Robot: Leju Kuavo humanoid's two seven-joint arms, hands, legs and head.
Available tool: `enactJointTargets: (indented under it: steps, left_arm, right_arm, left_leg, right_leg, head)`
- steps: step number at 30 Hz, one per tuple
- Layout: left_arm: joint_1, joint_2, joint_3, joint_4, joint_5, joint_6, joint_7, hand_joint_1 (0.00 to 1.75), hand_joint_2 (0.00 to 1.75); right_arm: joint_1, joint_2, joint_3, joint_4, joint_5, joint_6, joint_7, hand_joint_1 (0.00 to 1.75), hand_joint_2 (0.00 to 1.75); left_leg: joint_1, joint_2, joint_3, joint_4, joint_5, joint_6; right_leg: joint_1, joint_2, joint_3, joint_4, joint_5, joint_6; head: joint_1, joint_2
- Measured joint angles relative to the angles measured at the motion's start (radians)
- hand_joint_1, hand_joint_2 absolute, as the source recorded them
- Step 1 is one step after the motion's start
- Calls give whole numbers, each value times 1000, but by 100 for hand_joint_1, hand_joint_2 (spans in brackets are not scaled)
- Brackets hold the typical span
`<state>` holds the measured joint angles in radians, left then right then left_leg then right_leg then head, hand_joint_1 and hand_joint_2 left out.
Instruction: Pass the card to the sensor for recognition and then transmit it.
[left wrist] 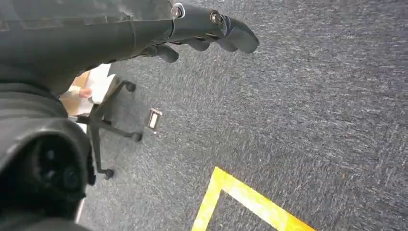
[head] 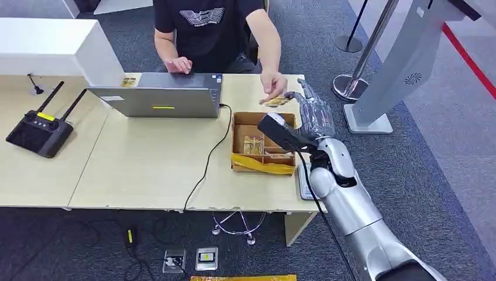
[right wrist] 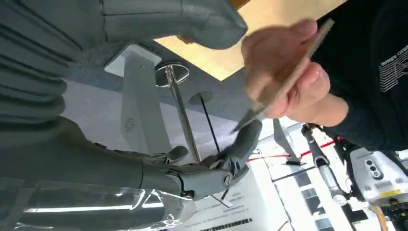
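— So what's cluttering that desk (head: 146, 170)?

— Near the far edge sits a grey laptop (head: 157, 102), with a black cable (head: 207, 164) trailing off its corner toward the front edge. Off to the left lies a black remote with two antennas (head: 40, 132). Just in front of the robot's right hand (head: 316, 114) stands an open cardboard box (head: 262, 143) with compartments and a yellow strip along its near side. Beyond the desk end are a white kiosk (head: 403, 64) and a stanchion (head: 360, 64) on the carpet.

— And the card (right wrist: 284, 79)?

— Thin and flat, yellowish from above. A person's hand (right wrist: 284, 72) pinches it across the desk, above the far right corner. One fingertip (right wrist: 248, 139) of the robot's right hand touches its lower edge, the fingers apart and the thumb well clear; I wouldn't call that a grip.

— The left hand (left wrist: 207, 29)?

— Hanging over the carpet, fingers loosely extended, holding nothing.
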<state>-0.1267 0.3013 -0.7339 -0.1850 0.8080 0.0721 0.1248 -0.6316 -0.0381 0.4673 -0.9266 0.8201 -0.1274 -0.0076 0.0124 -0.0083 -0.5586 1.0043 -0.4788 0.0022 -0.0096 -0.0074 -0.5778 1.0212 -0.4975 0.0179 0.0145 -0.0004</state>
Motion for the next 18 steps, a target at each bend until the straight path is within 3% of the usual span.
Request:
enactJointTargets:
  steps: [11, 18]
  left_arm:
    - [0, 2, -16, 0, 24, 0, 0, 0, 0]
    - [3, -5, -16, 0, 85, 22, 14, 0, 0]
  right_arm:
    - [-1, 12, -3, -5, 42, 21, -1, 0, 0]
    - [82, -16, -30, -155, 31, 177, 44, 0, 0]
  left_leg:
    - [0, 0, 0, 0, 0, 0]
    - [0, 0, 2, 0, -1, -1]
  right_leg:
    - [0, 0, 0, 0, 0, 0]
    - [0, 1, 0, 0, 0, 0]
  head:
    - [0, 0]
    - [0, 0]
